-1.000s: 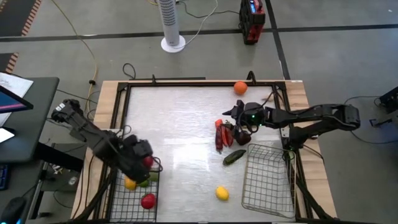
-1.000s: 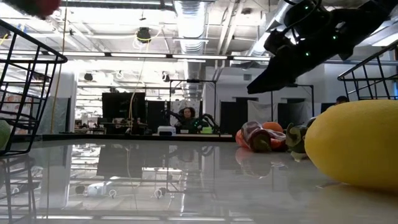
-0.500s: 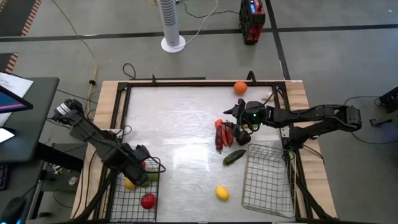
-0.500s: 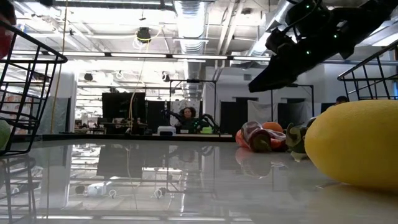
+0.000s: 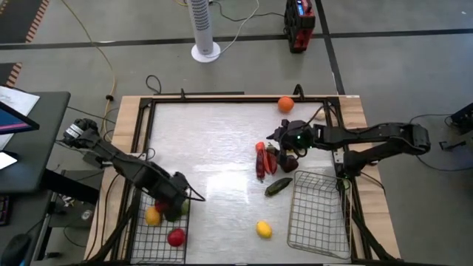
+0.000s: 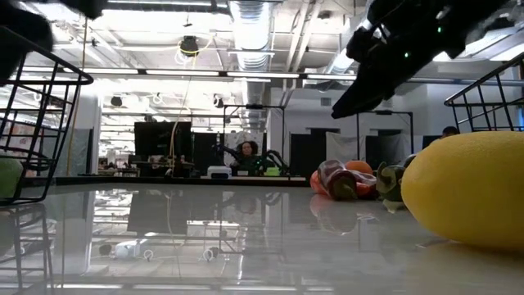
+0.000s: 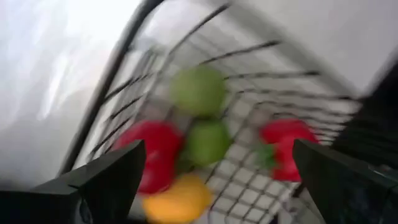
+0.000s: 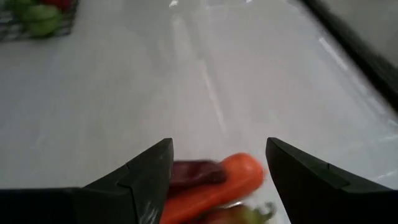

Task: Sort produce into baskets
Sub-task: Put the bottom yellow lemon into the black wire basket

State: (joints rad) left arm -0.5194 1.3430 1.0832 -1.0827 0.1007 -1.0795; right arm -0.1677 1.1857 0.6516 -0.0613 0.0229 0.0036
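Right now the left gripper (image 5: 176,201) hangs over the far end of the left basket (image 5: 159,240), at about eight o'clock on the table (image 5: 214,148), its fingers (image 7: 99,186) spread wide with nothing between them. Below it in the basket lie two green limes (image 7: 199,90), a red apple (image 7: 155,155), a yellow lemon (image 7: 177,200) and a red pepper (image 7: 283,146); from above, the red pepper (image 5: 176,238) sits nearer the front.

Over at three o'clock the right gripper (image 5: 284,139) hovers above a small heap of produce, its fingers (image 8: 140,177) apart and holding nothing. A carrot (image 8: 217,183) and something dark red lie just beneath it. Red peppers (image 5: 261,159) rest at the heap's left edge, with a cucumber (image 5: 278,186) just nearer the front. The right basket (image 5: 319,214) stands at five o'clock. A lemon (image 5: 263,229) lies loose at six o'clock, and an orange (image 5: 285,104) sits alone at one o'clock by the far rim.
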